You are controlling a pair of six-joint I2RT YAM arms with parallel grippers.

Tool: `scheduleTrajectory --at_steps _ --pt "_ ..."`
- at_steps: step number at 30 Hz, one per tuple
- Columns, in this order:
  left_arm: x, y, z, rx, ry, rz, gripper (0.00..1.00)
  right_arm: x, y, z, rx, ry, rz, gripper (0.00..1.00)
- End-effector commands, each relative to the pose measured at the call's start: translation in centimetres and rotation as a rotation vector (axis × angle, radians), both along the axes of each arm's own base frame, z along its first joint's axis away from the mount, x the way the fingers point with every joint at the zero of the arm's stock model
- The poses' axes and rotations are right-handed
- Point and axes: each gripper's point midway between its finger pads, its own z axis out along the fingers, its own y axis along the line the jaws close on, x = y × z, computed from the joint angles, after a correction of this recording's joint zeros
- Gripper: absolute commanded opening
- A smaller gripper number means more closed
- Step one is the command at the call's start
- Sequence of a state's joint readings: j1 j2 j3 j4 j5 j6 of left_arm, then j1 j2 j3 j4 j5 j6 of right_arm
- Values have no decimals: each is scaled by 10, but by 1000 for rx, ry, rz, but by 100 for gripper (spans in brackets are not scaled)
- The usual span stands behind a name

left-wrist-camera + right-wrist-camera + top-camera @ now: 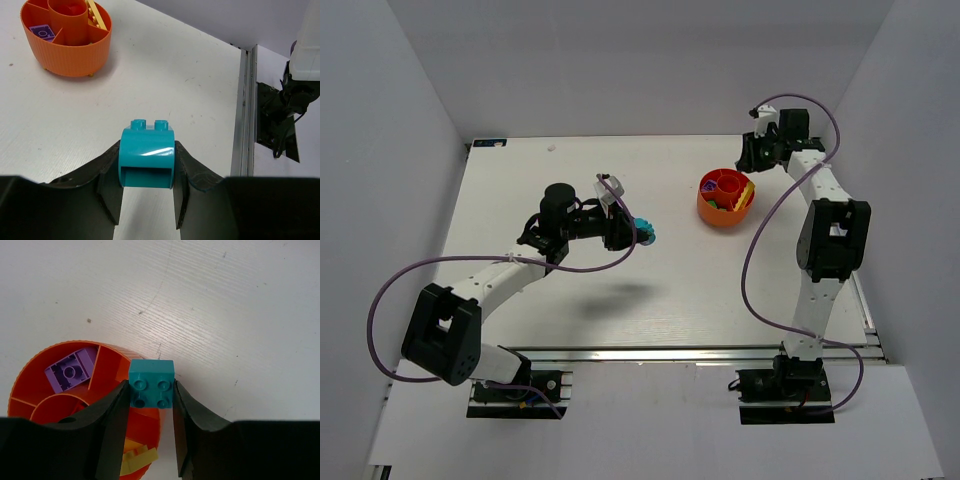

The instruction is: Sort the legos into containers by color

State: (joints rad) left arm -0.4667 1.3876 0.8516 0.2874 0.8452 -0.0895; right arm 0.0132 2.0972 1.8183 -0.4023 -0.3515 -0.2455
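While a purple lego [71, 371] and a yellow lego [137, 460] already lie in separate compartments of the orange bowl [70, 55], two teal pieces are not yet dropped, so the sorting looks close to finished. The right jaws grip a square teal brick [151, 382] just above the bowl's rim, studs facing the wrist camera and no long axis to speak of. The left jaws clamp an arched teal brick [146, 150] over the tabletop [165, 75], well apart from the bowl, studs pointing out past the fingertips, its stud row spanning jaw to jaw.

On table [700, 290], bowl [725, 200] far right, no loose brick left of it.
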Motion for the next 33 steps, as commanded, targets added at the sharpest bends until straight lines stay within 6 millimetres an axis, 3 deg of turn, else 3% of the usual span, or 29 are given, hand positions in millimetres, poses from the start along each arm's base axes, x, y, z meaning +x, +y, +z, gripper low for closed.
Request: scheduleTrajectory --at_steps 1,12,26,30,33 --pt "-2 0 29 -28 -74 -10 0 7 9 25 47 -35 29 2" --pt "-2 -1 25 -24 -62 -15 0 -12 15 8 48 32 101 2" --pt "-2 -2 24 -22 -59 -18 0 -25 13 5 -1 61 169 8" --pt "-2 -2 24 -23 -58 -18 0 -29 13 4 -4 74 175 15" --pt "-2 -2 23 -21 -56 -19 0 -30 14 5 -4 75 178 27"
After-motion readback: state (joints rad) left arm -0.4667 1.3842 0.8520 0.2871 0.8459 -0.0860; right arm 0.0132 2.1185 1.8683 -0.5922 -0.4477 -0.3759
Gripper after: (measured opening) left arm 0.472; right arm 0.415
